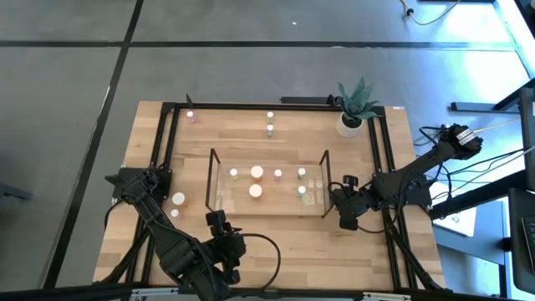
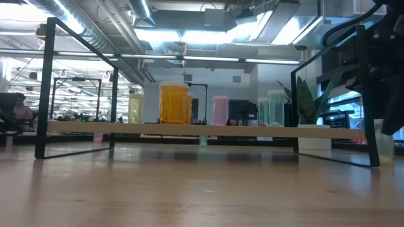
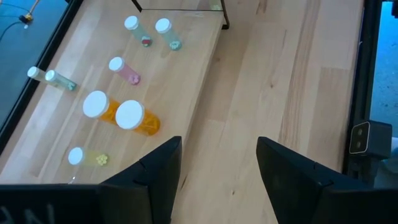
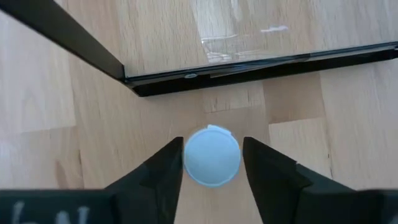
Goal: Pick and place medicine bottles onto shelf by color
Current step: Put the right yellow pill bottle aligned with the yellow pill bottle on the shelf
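Note:
The clear shelf stands mid-table and carries several medicine bottles: two orange ones, a pink one and greenish ones. My right gripper is at the shelf's near right corner, shut on a pale white-capped bottle that stands on the table. My left gripper hangs open and empty above the table, off the shelf's near left corner. Loose bottles stand at the table's left and far side. My right gripper has the small bottle's white cap between its two fingers, one on each side. The fingers come from above, slanting steeply down. The bottle stands upright with its base on the table, just outside the shelf's dark frame edge.
A potted plant in a white pot stands at the far right. The black metal table frame runs around the tabletop. Bare wood lies between the shelf and the table's near edge.

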Robot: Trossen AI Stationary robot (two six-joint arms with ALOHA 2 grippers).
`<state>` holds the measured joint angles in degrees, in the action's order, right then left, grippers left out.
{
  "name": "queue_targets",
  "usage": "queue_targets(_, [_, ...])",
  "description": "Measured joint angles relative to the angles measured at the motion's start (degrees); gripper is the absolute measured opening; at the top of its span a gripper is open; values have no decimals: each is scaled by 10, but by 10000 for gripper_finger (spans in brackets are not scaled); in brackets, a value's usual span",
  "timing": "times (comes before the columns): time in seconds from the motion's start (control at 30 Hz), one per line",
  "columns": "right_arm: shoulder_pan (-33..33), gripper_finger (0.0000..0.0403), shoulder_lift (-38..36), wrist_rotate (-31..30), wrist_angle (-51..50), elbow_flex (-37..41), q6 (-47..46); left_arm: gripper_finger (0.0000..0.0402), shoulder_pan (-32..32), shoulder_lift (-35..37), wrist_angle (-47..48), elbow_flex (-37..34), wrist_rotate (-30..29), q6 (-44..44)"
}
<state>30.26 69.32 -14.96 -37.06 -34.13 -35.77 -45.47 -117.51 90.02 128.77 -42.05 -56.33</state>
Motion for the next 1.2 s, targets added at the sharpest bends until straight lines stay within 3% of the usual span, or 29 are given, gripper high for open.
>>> queue_targets(0.27, [0, 116, 0, 8, 5, 0, -15, 202, 0, 0, 0, 0, 10, 0])
queue_targets(0.53, [24, 127, -1, 27, 0, -26, -49, 202, 0, 0, 0, 0, 13, 0])
queue_targets(1.0, [116, 121, -1, -8, -154, -176, -166, 202, 0, 0, 0, 0, 13, 15])
queue_targets(1.2, [115, 121, 19, -37, -188, -278, -147, 202, -1, 0, 0, 0, 13, 15])
